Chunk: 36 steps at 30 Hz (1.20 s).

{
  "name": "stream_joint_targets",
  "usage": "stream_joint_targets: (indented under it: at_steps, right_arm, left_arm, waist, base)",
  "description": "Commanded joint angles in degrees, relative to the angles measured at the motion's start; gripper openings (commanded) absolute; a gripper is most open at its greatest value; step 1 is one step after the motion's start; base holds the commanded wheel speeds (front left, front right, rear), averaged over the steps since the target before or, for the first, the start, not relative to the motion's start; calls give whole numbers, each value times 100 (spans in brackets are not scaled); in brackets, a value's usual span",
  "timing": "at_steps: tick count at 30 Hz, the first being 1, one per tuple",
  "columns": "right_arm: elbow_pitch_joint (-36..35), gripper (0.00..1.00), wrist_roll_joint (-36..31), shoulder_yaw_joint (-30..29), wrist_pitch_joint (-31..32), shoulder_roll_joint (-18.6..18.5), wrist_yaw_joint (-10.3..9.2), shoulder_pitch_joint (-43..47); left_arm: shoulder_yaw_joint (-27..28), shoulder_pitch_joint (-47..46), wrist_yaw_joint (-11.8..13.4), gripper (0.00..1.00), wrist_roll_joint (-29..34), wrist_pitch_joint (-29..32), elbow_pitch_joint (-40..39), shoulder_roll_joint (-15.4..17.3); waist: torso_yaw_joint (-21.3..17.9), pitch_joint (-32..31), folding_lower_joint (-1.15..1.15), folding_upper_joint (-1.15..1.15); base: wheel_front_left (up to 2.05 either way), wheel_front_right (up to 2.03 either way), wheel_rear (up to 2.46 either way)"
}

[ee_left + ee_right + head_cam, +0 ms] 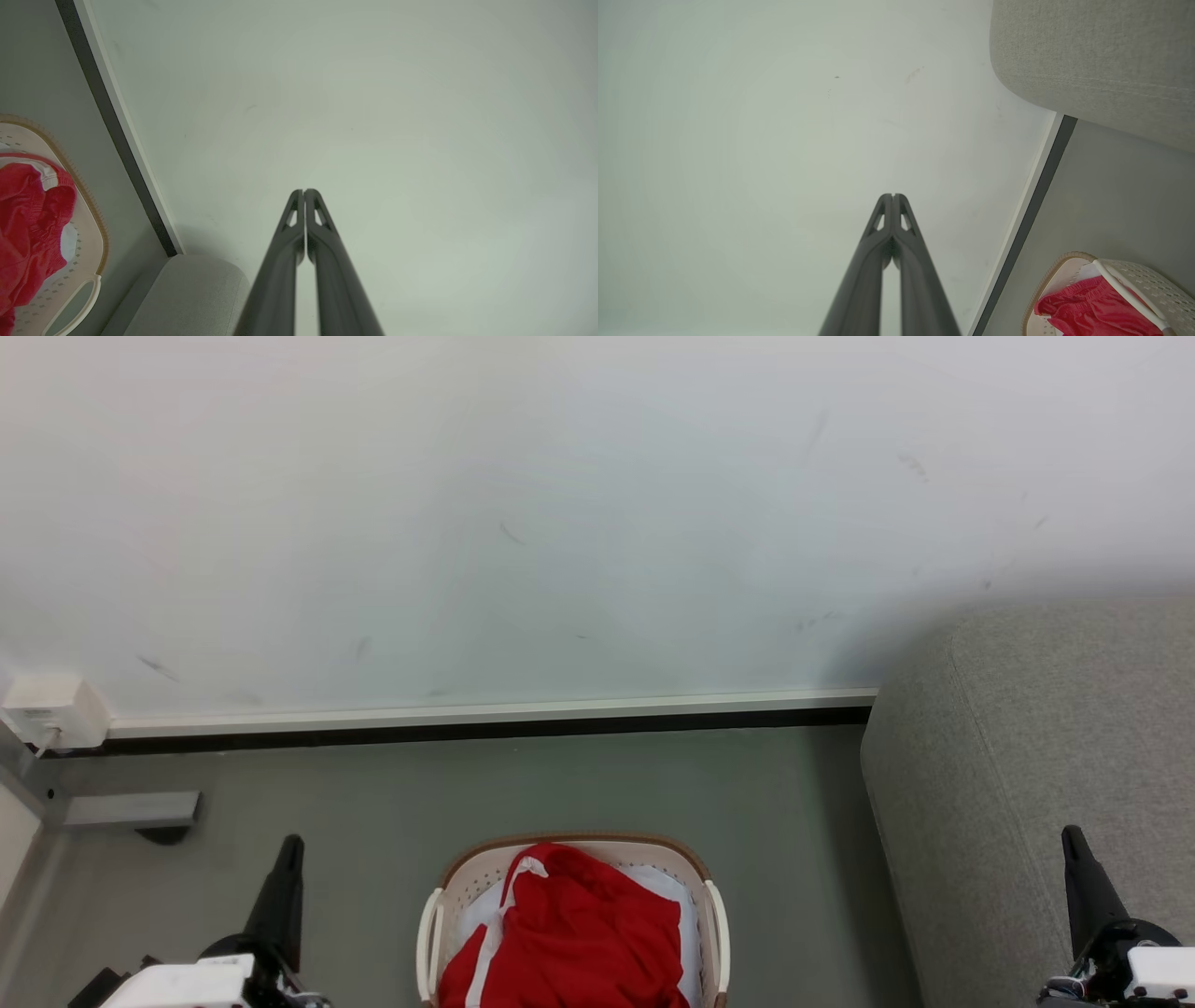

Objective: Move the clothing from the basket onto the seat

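Red clothing (579,933) with white trim fills the cream basket (569,845), which stands on the floor at the bottom centre of the head view. The grey seat (1046,756) rises at the right. My left gripper (288,847) is shut, left of the basket and clear of it. My right gripper (1071,840) is shut in front of the seat, right of the basket. In the left wrist view the shut left gripper (304,191) points at the wall, with clothing (28,224) and basket (88,219) at the left. The right wrist view shows the right gripper (893,196), clothing (1087,312), basket (1143,280) and seat (1101,60).
A pale wall (560,523) with a white-and-black baseboard (485,721) closes off the far side. A white box (51,709) is fixed to the wall at the left, above a grey bracket (131,810). Grey floor (607,784) lies between basket and wall.
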Motion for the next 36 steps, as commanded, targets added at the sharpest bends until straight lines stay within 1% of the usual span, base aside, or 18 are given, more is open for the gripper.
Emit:
stream_joint_targets:
  at_steps: [1,22,23,25,31,36]
  right_arm:
    - [-26,0,-36,-14,8,-2,-14,59]
    - [-26,0,-36,-14,7,-3,-14,59]
    - [15,100,2,5,-2,1,0,1]
    - [76,100,1,25,-14,18,0,33]
    - [-62,100,-43,208,-195,15,-1,30]
    - [-178,100,-184,307,-339,11,-1,28]
  left_arm:
    - [5,-46,7,0,-83,19,-20,15]
    - [5,-46,7,0,-83,19,-20,15]
    - [-1,6,-1,100,2,-5,15,-2]
    - [-11,63,0,100,3,-21,83,-23]
    - [-86,42,0,100,48,-201,49,-19]
    - [-99,20,0,100,243,-341,-14,-15]
  waist:
    - [0,0,0,0]
    - [0,0,0,0]
    - [0,0,0,0]
    - [0,1,0,0]
    - [0,4,0,0]
    - [-1,4,0,0]
  base:
    - [0,0,0]
    - [0,0,0]
    - [0,0,0]
    - [0,0,0]
    - [0,0,0]
    - [0,0,0]
